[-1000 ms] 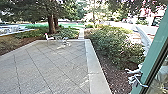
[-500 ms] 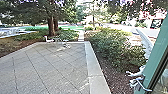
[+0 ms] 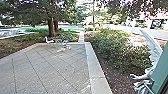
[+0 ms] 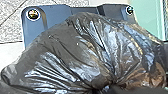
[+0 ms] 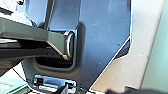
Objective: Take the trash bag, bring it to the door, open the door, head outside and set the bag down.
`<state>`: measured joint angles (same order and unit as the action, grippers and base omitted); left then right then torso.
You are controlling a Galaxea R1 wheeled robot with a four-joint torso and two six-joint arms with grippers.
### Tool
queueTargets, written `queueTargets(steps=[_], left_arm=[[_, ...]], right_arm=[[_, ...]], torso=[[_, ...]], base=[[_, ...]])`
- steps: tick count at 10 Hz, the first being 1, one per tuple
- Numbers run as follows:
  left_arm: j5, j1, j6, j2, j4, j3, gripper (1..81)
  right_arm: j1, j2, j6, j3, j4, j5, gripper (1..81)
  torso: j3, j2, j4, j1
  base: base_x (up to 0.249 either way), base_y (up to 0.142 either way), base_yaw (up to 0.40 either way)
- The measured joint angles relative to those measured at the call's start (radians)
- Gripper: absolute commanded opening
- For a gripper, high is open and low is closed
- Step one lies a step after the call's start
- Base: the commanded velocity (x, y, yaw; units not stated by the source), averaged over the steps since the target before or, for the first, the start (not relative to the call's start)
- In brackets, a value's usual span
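The black trash bag [image 4: 67, 50] fills out in shiny folds in the left wrist view, over the robot's dark base plate. Its folds draw together at a bunched neck, where my left gripper [image 4: 108, 87] is shut on it. A green door frame [image 3: 161, 71] stands at the right edge of the head view. Pale green surfaces, perhaps part of the doorway, show beside the base in the left wrist view and in the right wrist view.
Ahead lies a paved patio [image 3: 50, 67] with a pale border [image 3: 96, 71] on its right. Bushes [image 3: 117, 50] grow beyond that border. A white winged figure [image 3: 155, 51] stands near the frame. Farther off are white furniture [image 3: 48, 40] and a tree trunk [image 3: 51, 27].
The head camera has moved forward a little. The green frame now takes up less of the right side, and more of the white figure shows beside it.
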<state>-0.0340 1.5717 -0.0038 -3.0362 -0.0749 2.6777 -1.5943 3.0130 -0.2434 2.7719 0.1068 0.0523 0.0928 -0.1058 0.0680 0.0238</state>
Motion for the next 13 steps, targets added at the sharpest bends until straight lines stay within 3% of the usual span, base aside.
queueTargets(steps=[6, 7, 8, 10, 13], left_arm=[[-0.004, -0.002, 0.0, 0.0, 0.004, 0.0, 1.0], [-0.005, -0.003, -0.001, 0.003, 0.004, 0.0, 1.0], [-0.008, -0.003, -0.005, 0.007, 0.004, -0.003, 1.0], [-0.009, -0.005, -0.012, 0.027, 0.029, -0.009, 1.0], [-0.011, -0.028, -0.012, 0.034, 0.046, -0.021, 1.0]], right_arm=[[0.004, 0.006, 0.0, -0.002, 0.0, -0.001, 81.1], [0.001, 0.006, 0.0, -0.002, 0.0, 0.0, 81.1], [0.0, 0.006, 0.0, -0.002, 0.0, 0.001, 81.1], [0.001, 0.006, 0.0, -0.002, 0.0, 0.0, 81.1], [0.004, 0.006, 0.0, -0.001, 0.0, 0.001, 81.1]], torso=[[0.0, 0.0, 0.0, 0.001], [0.0, 0.0, -0.007, 0.001], [0.0, 0.0, -0.027, 0.001], [0.0, 0.0, -0.088, 0.001], [0.0, 0.0, -0.196, 0.0]], base=[[0.047, 0.0, 0.0], [0.0, 0.0, 0.0], [0.0, 0.0, 0.0], [0.0, 0.0, 0.0], [0.0, 0.0, 0.0]])
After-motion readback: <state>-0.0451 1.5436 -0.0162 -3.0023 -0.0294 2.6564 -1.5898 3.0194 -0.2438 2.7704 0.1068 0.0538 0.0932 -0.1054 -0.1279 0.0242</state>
